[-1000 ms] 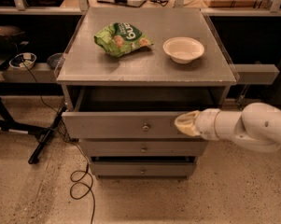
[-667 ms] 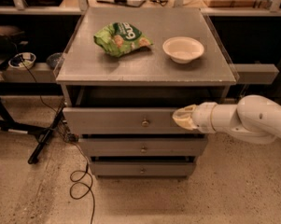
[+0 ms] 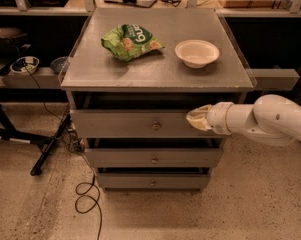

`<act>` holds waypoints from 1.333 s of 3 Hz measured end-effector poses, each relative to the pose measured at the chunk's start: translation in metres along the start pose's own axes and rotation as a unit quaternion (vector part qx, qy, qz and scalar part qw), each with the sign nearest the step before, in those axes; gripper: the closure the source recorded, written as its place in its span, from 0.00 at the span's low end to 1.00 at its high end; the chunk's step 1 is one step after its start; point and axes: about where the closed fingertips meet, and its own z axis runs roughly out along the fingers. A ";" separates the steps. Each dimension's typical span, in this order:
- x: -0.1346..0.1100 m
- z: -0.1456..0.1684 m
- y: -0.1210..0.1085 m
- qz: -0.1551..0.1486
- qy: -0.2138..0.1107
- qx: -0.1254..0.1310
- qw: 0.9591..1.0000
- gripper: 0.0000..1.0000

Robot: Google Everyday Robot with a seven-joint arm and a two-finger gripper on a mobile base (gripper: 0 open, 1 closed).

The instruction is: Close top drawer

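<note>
Your gripper (image 3: 193, 119), jaws half open, rests against the top drawer (image 3: 125, 124), right of its knob (image 3: 156, 126). The cabinet lies straight behind that wide front

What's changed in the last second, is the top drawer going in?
The top drawer has slid further into the cabinet, pushed by the gripper, which moved in with it, against the front panel right of the knob. A dark gap under the cabinet top remains, so it isn't shut yet. The green chip bag, white bowl and lower drawers stayed put.
</note>
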 end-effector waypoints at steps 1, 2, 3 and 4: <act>-0.001 -0.027 -0.006 0.005 -0.025 0.064 0.998 0.19; -0.003 -0.059 -0.002 0.008 -0.055 0.115 0.992 0.00; -0.016 -0.072 0.002 0.005 -0.071 0.123 0.990 0.00; -0.014 -0.067 0.001 0.005 -0.067 0.120 0.990 0.00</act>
